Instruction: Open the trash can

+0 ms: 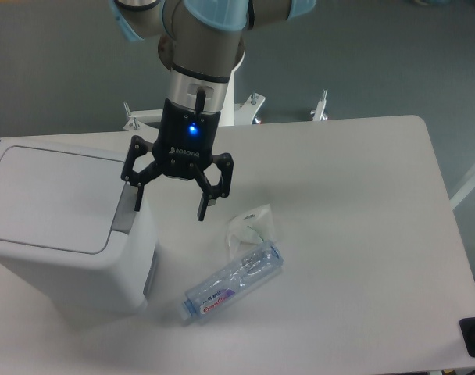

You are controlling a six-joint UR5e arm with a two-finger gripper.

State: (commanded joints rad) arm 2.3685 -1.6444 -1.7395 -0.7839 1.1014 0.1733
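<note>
The trash can (pixel 58 234) is a large boxy white bin at the left of the table, its flat lid down. A grey push tab (pixel 124 220) sits on its right rim. My gripper (pixel 169 205) hangs open just right of the can's top edge, pointing down. Its left fingertip (pixel 136 201) is right above the grey tab, and whether it touches I cannot tell. The right finger (pixel 203 205) hovers over bare table with nothing between the fingers.
A clear plastic bottle (pixel 232 281) lies on its side right of the can, near the table's front. A crumpled white wrapper (pixel 251 225) lies just behind it. The table's right half stretches to its rounded edge (pixel 437 156).
</note>
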